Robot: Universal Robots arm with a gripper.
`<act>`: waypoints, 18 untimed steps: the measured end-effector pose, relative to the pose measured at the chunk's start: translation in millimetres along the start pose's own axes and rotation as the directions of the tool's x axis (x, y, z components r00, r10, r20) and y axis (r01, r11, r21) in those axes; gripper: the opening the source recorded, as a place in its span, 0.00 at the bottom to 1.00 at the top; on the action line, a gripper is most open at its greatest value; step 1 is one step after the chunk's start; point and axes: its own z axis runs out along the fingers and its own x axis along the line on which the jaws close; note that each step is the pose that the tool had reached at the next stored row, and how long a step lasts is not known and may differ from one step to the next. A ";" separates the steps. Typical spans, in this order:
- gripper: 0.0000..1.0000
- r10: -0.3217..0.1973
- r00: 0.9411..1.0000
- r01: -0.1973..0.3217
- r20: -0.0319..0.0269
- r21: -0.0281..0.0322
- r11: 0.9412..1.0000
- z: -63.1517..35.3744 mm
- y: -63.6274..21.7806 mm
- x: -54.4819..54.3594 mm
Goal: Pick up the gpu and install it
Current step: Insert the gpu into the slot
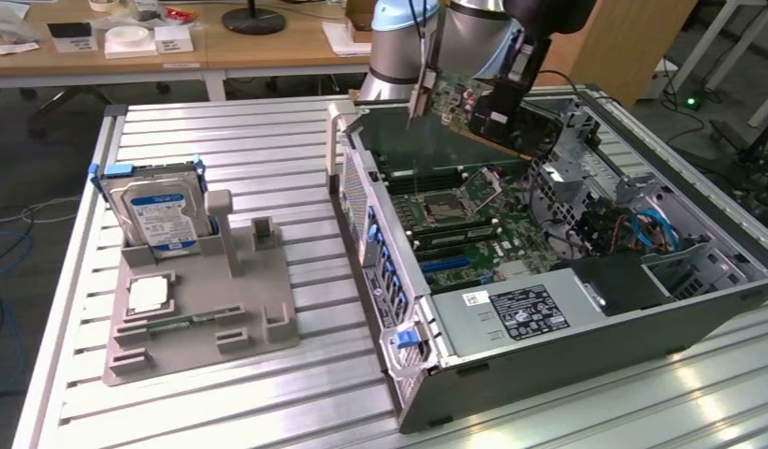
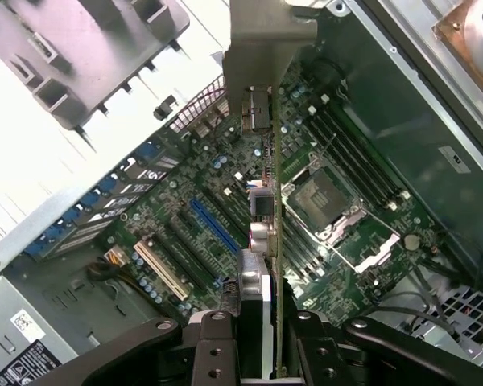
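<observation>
Claw (image 1: 499, 98) is part-closed, clamped on the gpu (image 1: 473, 110), which hangs edge-down over the motherboard (image 1: 465, 234) in the open case (image 1: 608, 348), not yet seated. Risk imo: if you're misaligned w/ the blue slot (image 2: 213, 225), the card edge or bracket (image 2: 262, 48) could hit board parts, or the card could tilt in the grip. Labels: the black sticker (image 1: 528, 313) and blue hard drive (image 1: 159, 215) label aren't legible.

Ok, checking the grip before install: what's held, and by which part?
The graphics card, pinched between the fingers by its top edge, near the middle of its length.

Labels on the hard drive (image 1: 159, 213) and power supply (image 1: 528, 312) are illegible.
</observation>
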 end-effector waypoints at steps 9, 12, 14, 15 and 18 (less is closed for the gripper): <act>0.28 -0.088 0.996 0.088 -0.003 -0.001 0.996 0.0 0.0 0.0; 0.28 -0.117 0.993 0.117 -0.004 -0.001 0.993 0.0 0.0 0.0; 0.28 -0.138 0.990 0.138 -0.005 -0.001 0.990 0.0 0.0 0.0; 0.28 -0.149 0.989 0.149 -0.005 -0.002 0.989 0.0 0.0 0.0; 0.28 -0.186 0.982 0.186 -0.007 -0.002 0.982 0.0 0.0 0.0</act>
